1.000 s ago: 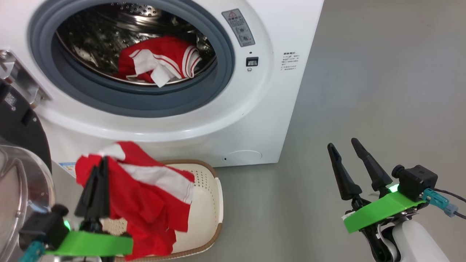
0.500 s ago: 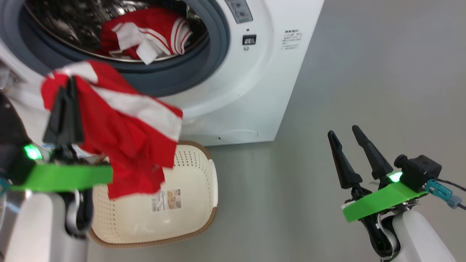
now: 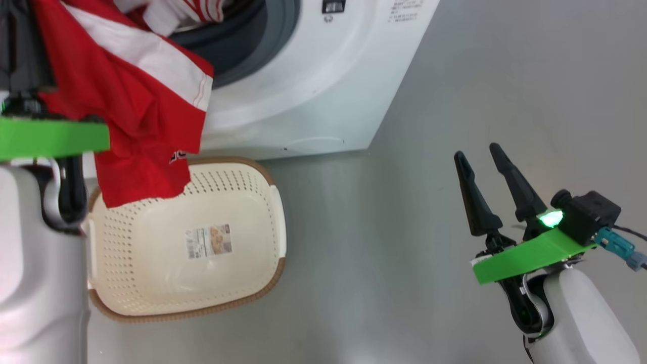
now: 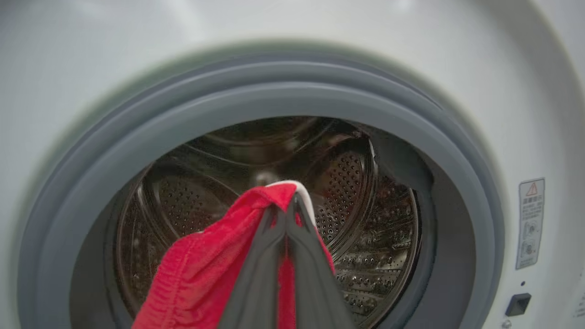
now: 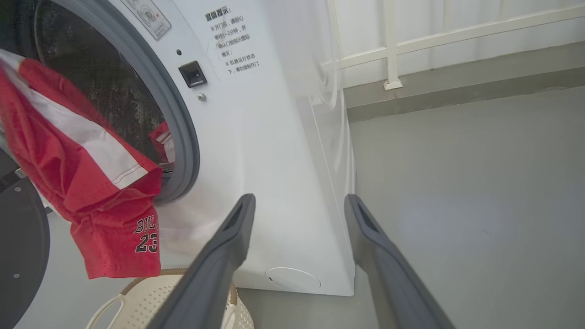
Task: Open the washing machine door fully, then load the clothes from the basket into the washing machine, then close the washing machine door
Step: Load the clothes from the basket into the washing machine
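My left gripper [image 4: 286,203] is shut on a red jersey [image 3: 131,101] with a white stripe. It holds the jersey up in front of the washing machine [image 3: 313,76], facing the steel drum [image 4: 361,205]. The jersey hangs down over the far left of the cream basket [image 3: 275,268], whose bottom shows a label [image 3: 210,241]. More red and white clothes [image 3: 177,12] lie in the drum. A black edge of the open door [image 5: 18,256] shows at the left of the right wrist view. My right gripper [image 3: 476,150] stands open and empty over the floor, right of the machine.
The grey door seal [image 4: 228,100] rings the drum opening. Grey floor [image 3: 404,253] stretches between the basket and my right arm. A white railing and a wall [image 5: 393,45] stand behind the machine.
My left gripper has lifted the red jersey from over the basket up to the drum opening. The head view has shifted. My right gripper stays open but has moved lower.
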You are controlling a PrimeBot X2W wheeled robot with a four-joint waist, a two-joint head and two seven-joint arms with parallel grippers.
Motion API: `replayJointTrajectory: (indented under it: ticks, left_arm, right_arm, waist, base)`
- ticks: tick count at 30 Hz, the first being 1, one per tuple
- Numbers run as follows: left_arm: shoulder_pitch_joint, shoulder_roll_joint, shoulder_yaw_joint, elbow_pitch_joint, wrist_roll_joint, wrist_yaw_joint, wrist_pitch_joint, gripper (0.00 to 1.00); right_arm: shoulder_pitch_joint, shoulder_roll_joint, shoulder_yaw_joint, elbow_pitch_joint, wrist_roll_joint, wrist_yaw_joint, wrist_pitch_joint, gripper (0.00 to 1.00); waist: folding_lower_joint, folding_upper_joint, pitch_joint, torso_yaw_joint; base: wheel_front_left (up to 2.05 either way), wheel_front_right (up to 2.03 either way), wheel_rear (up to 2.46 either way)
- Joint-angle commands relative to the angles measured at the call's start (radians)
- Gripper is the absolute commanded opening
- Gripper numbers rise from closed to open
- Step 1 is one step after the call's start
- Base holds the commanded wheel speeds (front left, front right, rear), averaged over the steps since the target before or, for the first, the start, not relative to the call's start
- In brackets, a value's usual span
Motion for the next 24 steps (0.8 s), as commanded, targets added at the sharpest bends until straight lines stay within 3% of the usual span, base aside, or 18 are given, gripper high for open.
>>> replayJointTrajectory:
  ticks: [1, 16, 24]
  left_arm:
    - [-0.033, 0.034, 0.029, -0.002, 0.015, -0.007, -0.005, 0.00]
    - [-0.277, 0.062, 0.022, 0.298, 0.034, -0.019, -0.005, 0.00]
    - [-0.399, 0.087, -0.001, 0.394, 0.040, -0.019, -0.005, 0.00]
  right_arm:
    - [-0.015, 0.005, 0.018, -0.029, -0.014, 0.002, -0.005, 1.00]
    - [-0.067, 0.037, 0.011, -0.051, -0.026, 0.002, -0.005, 1.00]
    - [-0.083, 0.054, 0.011, -0.059, -0.030, 0.002, -0.005, 1.00]
  waist:
    - [0.0000, 0.0000, 0.057, -0.023]
    - [0.0000, 0.0000, 0.208, -0.067]
    - [0.0000, 0.0000, 0.259, -0.092]
  base:
    - [0.00, 0.00, 0.00]
    - [0.00, 0.00, 0.00]
    - [0.00, 0.00, 0.00]
